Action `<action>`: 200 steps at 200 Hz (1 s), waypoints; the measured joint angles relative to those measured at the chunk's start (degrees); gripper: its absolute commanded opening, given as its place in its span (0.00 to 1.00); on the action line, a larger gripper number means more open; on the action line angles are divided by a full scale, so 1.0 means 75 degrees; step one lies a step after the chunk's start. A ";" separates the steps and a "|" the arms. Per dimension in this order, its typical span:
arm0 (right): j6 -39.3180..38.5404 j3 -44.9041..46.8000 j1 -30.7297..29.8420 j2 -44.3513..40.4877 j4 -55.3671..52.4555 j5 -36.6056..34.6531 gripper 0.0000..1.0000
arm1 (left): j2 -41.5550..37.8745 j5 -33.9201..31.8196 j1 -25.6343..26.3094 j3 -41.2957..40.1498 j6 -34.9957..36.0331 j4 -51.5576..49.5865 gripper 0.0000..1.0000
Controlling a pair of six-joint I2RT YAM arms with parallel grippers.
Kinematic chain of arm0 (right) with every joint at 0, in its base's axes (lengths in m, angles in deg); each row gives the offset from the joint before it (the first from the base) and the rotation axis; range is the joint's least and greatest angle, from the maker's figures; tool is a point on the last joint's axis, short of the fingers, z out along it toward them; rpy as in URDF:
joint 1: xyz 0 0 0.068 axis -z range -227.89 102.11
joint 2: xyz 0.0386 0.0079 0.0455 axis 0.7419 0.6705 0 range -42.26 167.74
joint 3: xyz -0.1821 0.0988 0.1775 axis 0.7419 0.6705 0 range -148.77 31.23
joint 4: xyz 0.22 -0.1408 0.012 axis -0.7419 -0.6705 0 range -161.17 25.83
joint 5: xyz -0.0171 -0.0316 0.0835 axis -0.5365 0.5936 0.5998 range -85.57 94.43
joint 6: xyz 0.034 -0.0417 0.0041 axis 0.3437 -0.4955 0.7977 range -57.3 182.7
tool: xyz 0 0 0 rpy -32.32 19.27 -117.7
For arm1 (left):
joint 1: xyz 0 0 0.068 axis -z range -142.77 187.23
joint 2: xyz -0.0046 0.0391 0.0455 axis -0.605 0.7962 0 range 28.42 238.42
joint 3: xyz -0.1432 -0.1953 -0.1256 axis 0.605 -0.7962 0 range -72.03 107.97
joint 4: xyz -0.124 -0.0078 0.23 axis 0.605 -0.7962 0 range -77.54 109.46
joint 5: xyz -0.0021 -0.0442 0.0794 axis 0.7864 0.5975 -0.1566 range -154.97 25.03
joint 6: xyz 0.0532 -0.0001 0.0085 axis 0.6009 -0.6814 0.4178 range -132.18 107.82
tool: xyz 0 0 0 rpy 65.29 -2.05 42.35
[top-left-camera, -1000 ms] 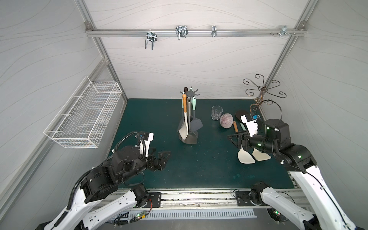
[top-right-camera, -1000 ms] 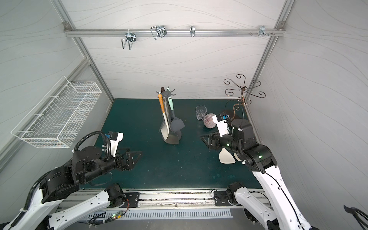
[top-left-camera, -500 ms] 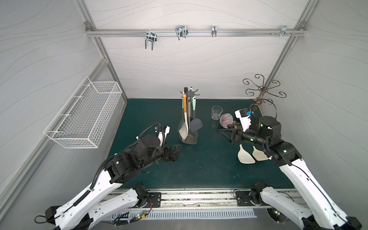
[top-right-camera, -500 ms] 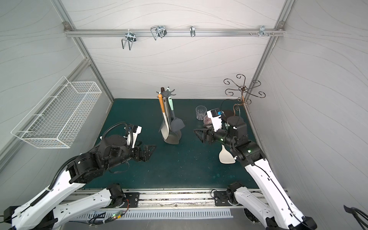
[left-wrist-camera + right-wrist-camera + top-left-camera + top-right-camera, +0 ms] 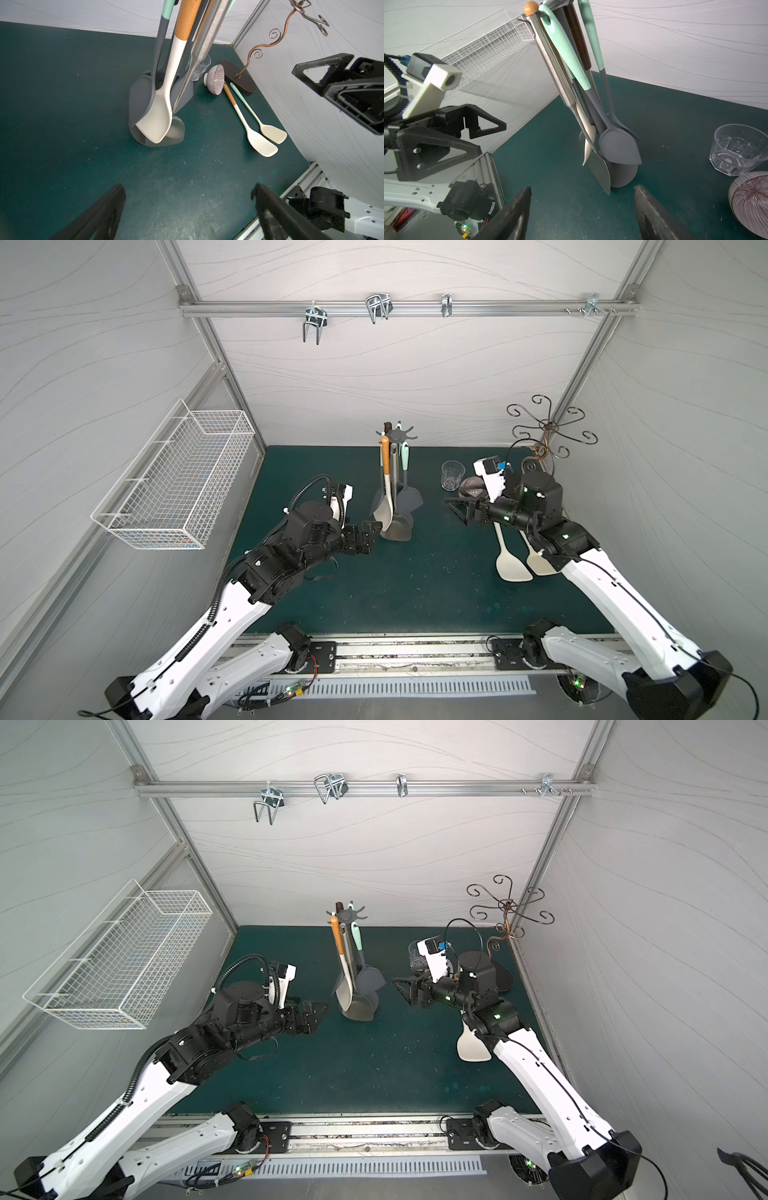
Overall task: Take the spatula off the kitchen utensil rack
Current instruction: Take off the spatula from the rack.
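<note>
spatula (image 5: pixel 155 124): cream paddle head on a wood handle; hangs on the kitchen utensil rack, with its head low against the round base.
kitchen utensil rack (image 5: pixel 397 434): dark grey, star-shaped crown; stands upright at 12 o'clock on the green table (image 5: pixel 415 593). Five handles hang from it: one wood, one steel, one dark brown, two mint.
left pincer (image 5: pixel 188 187): jaws spread wide, gripping nothing; near the base at 8 o'clock.
right pincer (image 5: pixel 581 188): jaws apart, gripping nothing; at 3 o'clock of the rack.
loose spatulas (image 5: pixel 262 143): two, cream, lying side by side at 4 o'clock.
glass (image 5: pixel 452 475): one, clear, faceted, upright, at 2 o'clock.
bowl (image 5: pixel 216 80): one, striped, tipped on its side, just beside the glass.
wire basket (image 5: pixel 174 485): white, on the wall at 9 o'clock.
</note>
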 measured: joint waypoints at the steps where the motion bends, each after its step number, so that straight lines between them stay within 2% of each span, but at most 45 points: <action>1: -0.0006 0.0006 -0.0015 0.0015 0.0026 -0.0009 0.78 | 0.0003 0.0020 -0.0012 0.0000 0.0000 0.0006 1.00; 39: -0.0595 0.0184 -0.0469 0.0568 0.1043 -0.0236 0.75 | 0.0300 0.0769 -0.0787 0.0000 -0.0041 0.0297 1.00; 80: -0.1037 0.0041 -0.0516 0.1620 0.1988 -0.0181 0.75 | 0.0490 0.1690 -0.1792 0.0000 -0.0233 0.0708 1.00; 139: -0.1172 -0.0300 -0.0580 0.2725 0.2949 0.0041 0.72 | 0.0589 0.2393 -0.2617 0.0003 -0.0265 0.0749 1.00; 200: -0.1416 -0.0291 -0.0629 0.2876 0.3547 -0.0233 0.73 | 0.0597 0.3005 -0.3124 0.0003 -0.0338 0.0749 1.00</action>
